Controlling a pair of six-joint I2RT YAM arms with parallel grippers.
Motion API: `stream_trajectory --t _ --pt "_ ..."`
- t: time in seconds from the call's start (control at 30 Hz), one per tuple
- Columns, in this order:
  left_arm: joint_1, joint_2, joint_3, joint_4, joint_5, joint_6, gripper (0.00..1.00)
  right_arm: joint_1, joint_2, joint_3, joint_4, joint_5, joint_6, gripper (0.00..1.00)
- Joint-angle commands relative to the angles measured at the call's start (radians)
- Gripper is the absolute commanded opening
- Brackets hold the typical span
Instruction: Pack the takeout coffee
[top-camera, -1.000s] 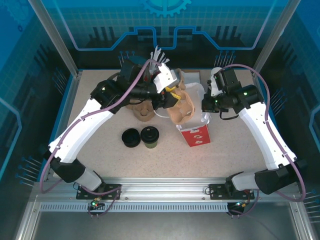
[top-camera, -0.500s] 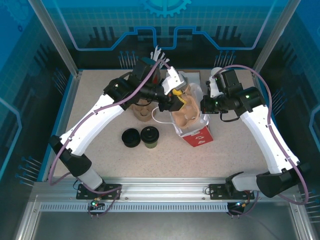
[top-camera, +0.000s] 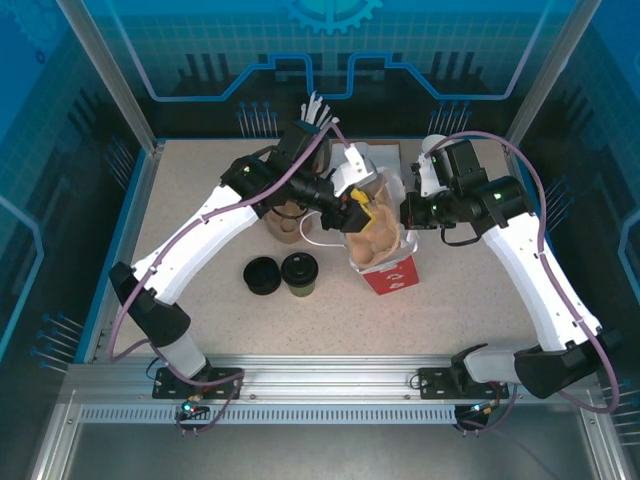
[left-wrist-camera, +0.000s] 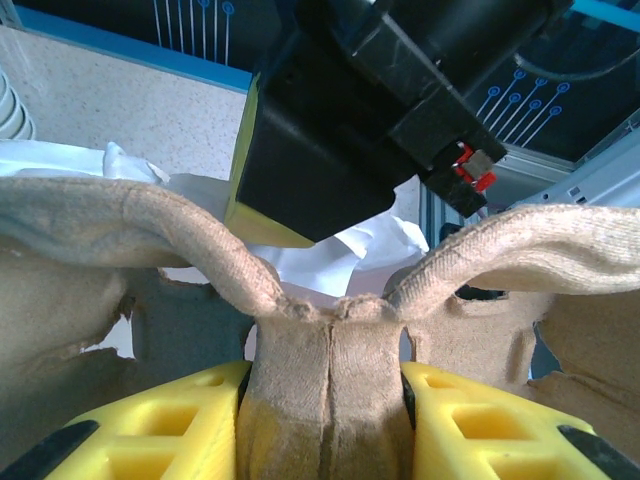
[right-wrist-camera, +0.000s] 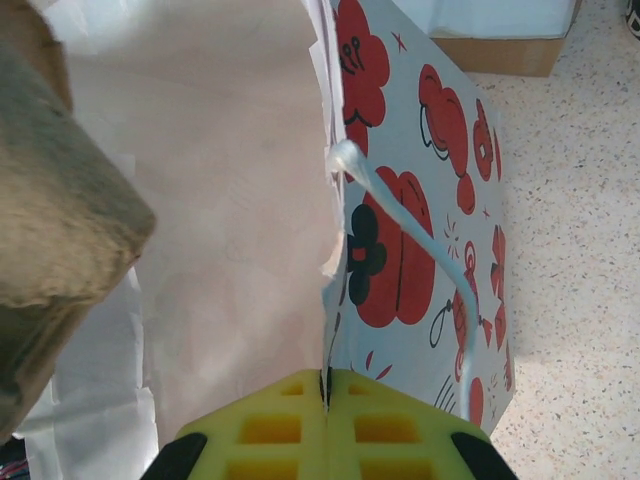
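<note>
The coffee (top-camera: 299, 274) stands upright on the table (top-camera: 450, 310), near-left of the bag (top-camera: 395, 275) and closest to the left gripper (left-wrist-camera: 325, 400), which clamps the carrier (top-camera: 378, 240), while the right gripper (right-wrist-camera: 326, 395) pinches the bag wall.

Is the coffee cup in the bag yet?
Out: the black-lidded olive-brown paper cup stands on the table, apart from the red-printed paper bag.

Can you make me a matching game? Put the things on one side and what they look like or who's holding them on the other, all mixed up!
Things:
1. carrier
2. bag
3. coffee
4. lids

States:
A. all-black stack
B. edge pinched by the right tool
C. olive cup, lid on, nothing touching it
D. gripped by the left tool

Pairs: 1-D, 2-B, 3-C, 4-A
</note>
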Motion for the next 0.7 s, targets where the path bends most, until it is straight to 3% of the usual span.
stream_trajectory --t 0.0,0.67 --pt "0.000 0.035 -0.001 -0.055 0.051 0.026 0.39 0.012 -0.027 -0.010 -0.009 -0.034 -0.016 0.00" --pt "0.017 0.141 0.023 -0.097 -0.031 0.101 0.38 0.005 -0.081 -0.061 -0.012 -0.188 -0.032 0.00"
